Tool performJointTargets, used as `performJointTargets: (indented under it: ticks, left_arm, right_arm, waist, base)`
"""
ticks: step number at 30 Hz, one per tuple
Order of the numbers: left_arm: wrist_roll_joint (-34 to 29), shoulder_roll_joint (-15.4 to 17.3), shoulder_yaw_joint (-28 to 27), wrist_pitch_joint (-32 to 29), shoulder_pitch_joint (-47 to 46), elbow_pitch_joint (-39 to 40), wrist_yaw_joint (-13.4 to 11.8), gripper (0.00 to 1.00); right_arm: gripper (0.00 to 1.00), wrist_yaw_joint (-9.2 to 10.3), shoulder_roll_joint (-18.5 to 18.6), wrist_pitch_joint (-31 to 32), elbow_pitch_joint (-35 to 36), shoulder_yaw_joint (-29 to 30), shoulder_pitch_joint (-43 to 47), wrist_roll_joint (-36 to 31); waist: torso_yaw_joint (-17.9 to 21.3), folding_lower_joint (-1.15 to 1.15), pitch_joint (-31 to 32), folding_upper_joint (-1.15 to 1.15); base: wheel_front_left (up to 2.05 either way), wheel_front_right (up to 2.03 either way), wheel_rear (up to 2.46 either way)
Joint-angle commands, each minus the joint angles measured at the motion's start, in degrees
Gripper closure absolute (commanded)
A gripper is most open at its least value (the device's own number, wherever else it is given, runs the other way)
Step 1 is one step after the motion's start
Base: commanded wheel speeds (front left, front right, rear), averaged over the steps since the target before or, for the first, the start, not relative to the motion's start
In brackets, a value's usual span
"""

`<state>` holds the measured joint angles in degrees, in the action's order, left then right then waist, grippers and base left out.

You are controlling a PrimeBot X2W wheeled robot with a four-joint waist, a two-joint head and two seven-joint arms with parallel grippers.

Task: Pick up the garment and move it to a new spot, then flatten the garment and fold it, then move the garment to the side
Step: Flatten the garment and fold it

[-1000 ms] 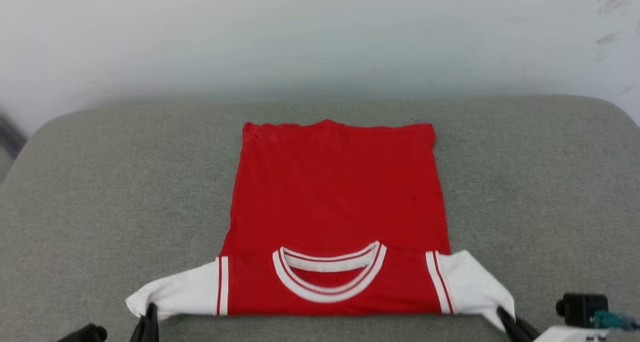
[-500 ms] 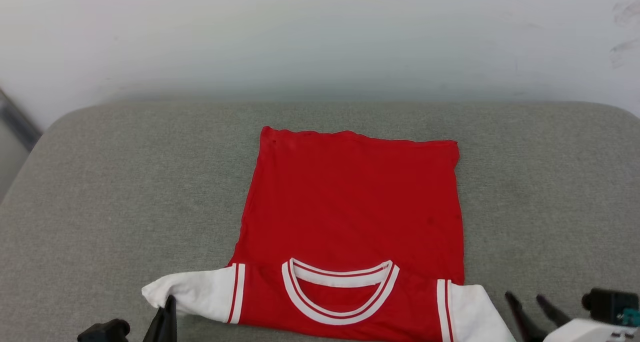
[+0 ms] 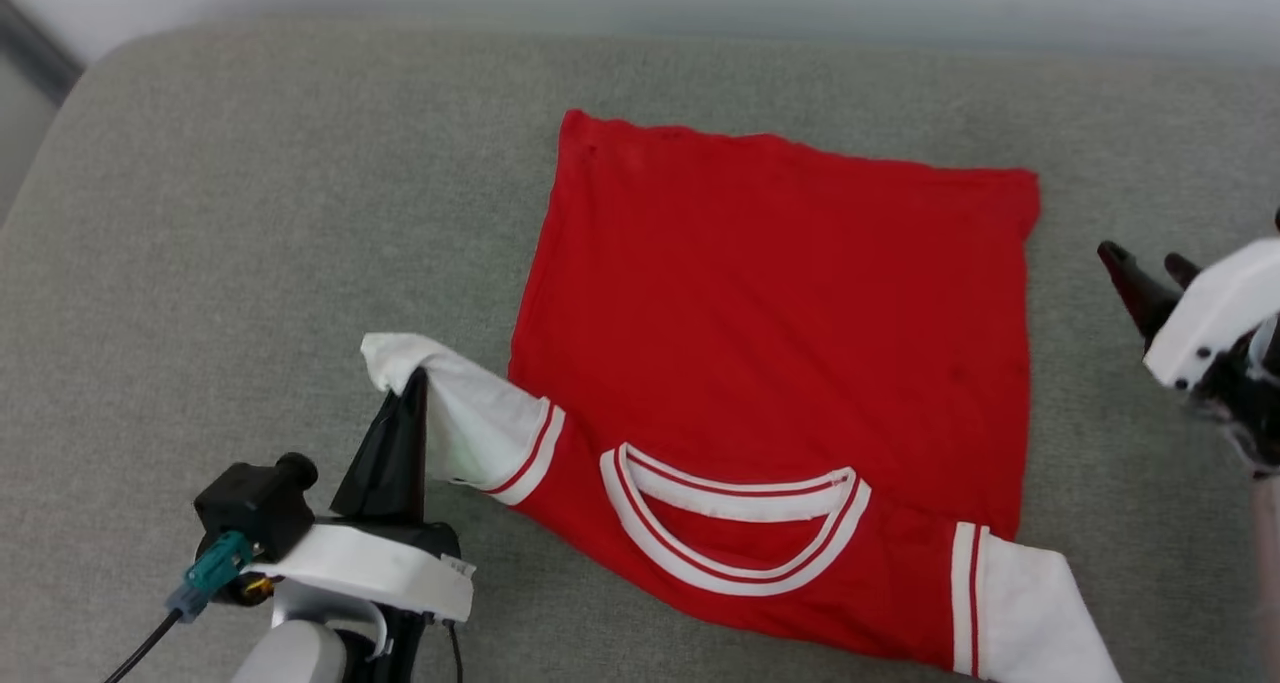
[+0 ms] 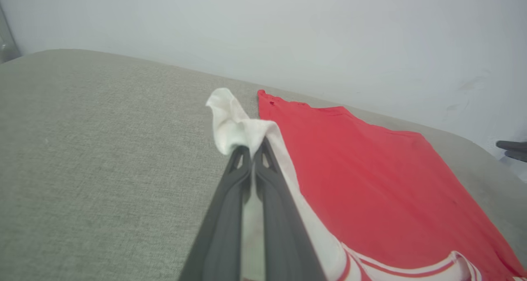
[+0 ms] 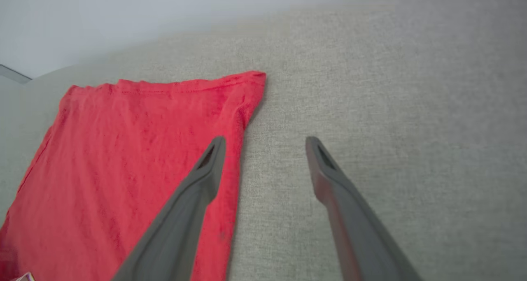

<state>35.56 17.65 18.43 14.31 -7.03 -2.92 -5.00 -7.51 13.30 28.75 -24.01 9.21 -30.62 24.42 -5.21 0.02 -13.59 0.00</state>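
Your head camera looks steeply down from above at the grey cushion (image 3: 200,213), near enough that the garment (image 3: 780,313) spans much of the frame, collar edge nearest you. Your left wrist camera sits low and close, facing along the left gripper (image 4: 251,149) across the cushion toward the pale wall (image 4: 288,34). Your right wrist camera tilts down along the right gripper (image 5: 265,140) at the cushion and the garment's far right corner. All three views share the garment's red body; the head and left wrist views also share the white sleeve (image 3: 470,413).
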Motion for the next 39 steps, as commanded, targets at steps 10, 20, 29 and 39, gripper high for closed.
performJointTargets:
  ticks: [10, 20, 29, 39]
  left_arm:
    - [-3.0, -3.1, 2.1, 0.7, -6.8, 3.0, 2.0, 1.00]
    - [-4.4, -4.3, 2.3, 0.9, -9.2, 0.8, 4.0, 1.00]
    - [-4.3, -4.0, 1.3, 1.0, -6.9, -1.9, 4.2, 1.00]
    - [-2.5, -1.6, -1.3, -0.7, 0.2, -3.4, 1.4, 1.00]
  right_arm:
    - [0.00, 0.03, 1.7, 15.6, -13.8, 2.6, -20.0, -5.3]
    - [1.00, 0.08, 0.2, 22.9, -25.6, 4.3, -19.8, -9.9]
    - [1.00, 0.04, 2.9, 17.4, -20.4, 1.5, -21.7, -9.1]
    - [1.00, 0.04, 7.6, 17.1, -7.6, -5.3, -12.4, -4.1]
  waist:
    - [-7.7, -0.02, -12.4, 0.00]
    - [-9.7, -0.02, -14.7, 0.00]
    - [-8.1, -0.02, -8.7, 0.00]
    - [-1.7, -0.02, 3.4, 0.00]
  base:
    - [0.00, 0.00, 0.00]
    - [0.00, 0.00, 0.00]
    - [0.00, 0.00, 0.00]
    - [0.00, 0.00, 0.00]
